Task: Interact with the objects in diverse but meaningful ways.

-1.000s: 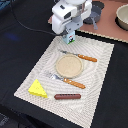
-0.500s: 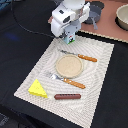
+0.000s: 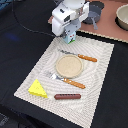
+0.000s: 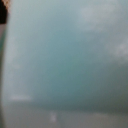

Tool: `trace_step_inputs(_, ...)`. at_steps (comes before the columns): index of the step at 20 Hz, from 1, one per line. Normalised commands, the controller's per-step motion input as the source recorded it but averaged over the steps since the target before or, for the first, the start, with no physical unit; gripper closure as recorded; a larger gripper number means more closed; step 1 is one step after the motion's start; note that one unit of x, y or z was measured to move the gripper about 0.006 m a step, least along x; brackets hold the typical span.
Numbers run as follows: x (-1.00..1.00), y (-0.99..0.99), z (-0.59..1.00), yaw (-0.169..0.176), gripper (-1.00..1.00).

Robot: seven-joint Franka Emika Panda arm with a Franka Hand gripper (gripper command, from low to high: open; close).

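My fingers (image 3: 70,37) are down at the far edge of the striped placemat (image 3: 95,75), right at the small white carton (image 3: 71,37) with its green-blue print, and the bulk of my own wrist hides most of them from the exterior view. I cannot tell whether I am clamped on the carton or merely straddling it; the wrist view is nothing but a blurred pale teal surface, which I judge to be the carton's printed face pressed very close to the lens. The other toy foods sit well apart from me: the yellow cheese wedge (image 3: 37,88) at the near corner of the mat on the exterior view's left, the brown sausage (image 3: 67,96) beside it, and I see no tomato in either view. The tan plate (image 3: 69,65) lies between the knife (image 3: 81,56) and the fork (image 3: 67,80). The risk here is that I am working nearly blind. If my grip on the carton closes off-centre or only catches a corner, lifting could twist it out and drop it onto the knife just beside it, or off the mat onto the dark table (image 3: 22,45). If I press down instead, a light carton could tip or skid, and the mat could bunch under it.
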Motion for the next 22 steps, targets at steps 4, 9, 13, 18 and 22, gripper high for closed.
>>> trace_step_inputs(4,-0.29,-0.04,0.40,-0.001,1.00)
trace_step_inputs(9,-0.65,-0.44,1.00,-0.046,1.00)
trace_step_inputs(13,-0.63,-0.51,0.90,-0.035,1.00)
trace_step_inputs(18,-0.64,-0.55,0.51,-0.015,1.00)
trace_step_inputs(22,-0.71,-0.53,0.12,-0.006,1.00)
